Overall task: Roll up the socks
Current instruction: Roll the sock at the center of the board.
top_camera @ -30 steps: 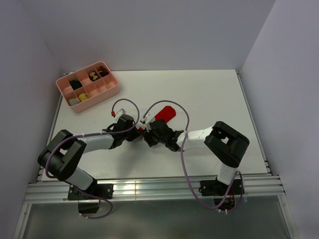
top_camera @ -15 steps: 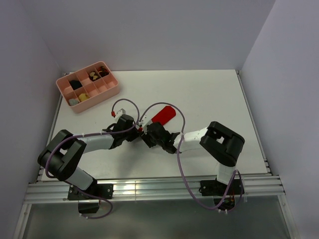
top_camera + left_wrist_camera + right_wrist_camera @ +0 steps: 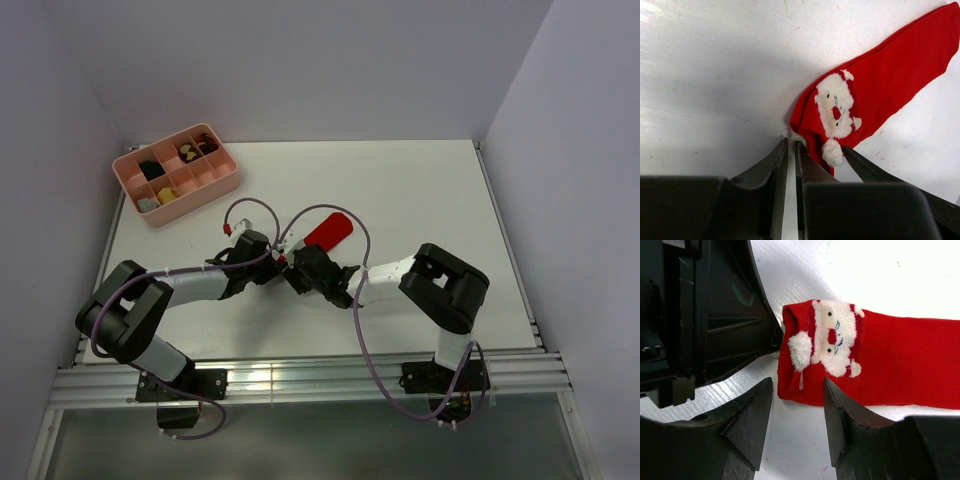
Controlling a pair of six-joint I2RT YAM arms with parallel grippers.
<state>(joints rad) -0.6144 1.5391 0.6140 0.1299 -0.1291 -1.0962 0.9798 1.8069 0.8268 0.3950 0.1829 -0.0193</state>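
The red socks (image 3: 330, 230) lie flat and oblong at the table's middle, with a white Santa face at the near end (image 3: 837, 107), (image 3: 835, 337). My left gripper (image 3: 282, 256) is shut, or all but shut; its tips (image 3: 791, 144) touch the sock's cuff corner, and a thin strip of table shows between the jaws. My right gripper (image 3: 299, 264) is open, its tips (image 3: 797, 390) low astride the corner of the cuff edge, which lies in line with the gap. Both grippers meet at that same end. The left gripper (image 3: 730, 315) also shows in the right wrist view.
A pink compartment tray (image 3: 228, 182) with several small rolled bundles stands at the back left. White walls enclose the table on three sides. Purple cables loop over both arms near the sock.
The right arm has shifted a little left, bringing its gripper closer to the sock's cuff end. The sock and the left gripper have barely moved.
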